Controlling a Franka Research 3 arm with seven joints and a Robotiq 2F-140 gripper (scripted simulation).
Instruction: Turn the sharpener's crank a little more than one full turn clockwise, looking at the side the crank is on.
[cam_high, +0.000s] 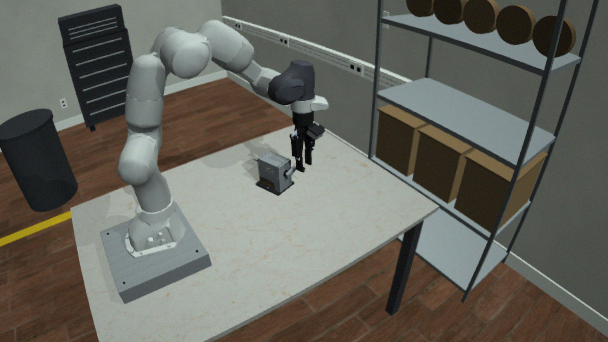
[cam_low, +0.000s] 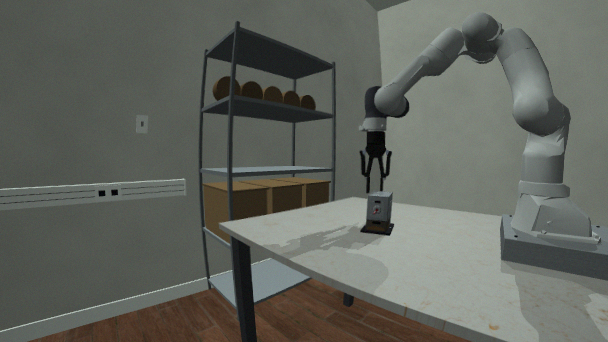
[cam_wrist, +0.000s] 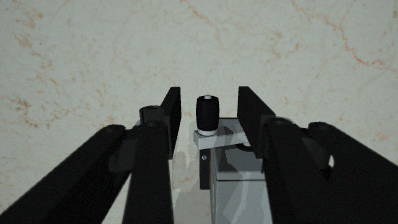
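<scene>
While the grey sharpener stands on its dark base near the middle of the marble tabletop, the hand hangs just above its crank side, fingers partly open and gripping nothing. Seen from the wrist, the black crank knob sits between the two fingertips, touching neither.

walls: grey | floor: wood planks | shelf rack at 3 o'clock | black bin at 9 o'clock

Grey box sharpener upright on dark base, mid-table, crank w/ black knob on side.
</scene>
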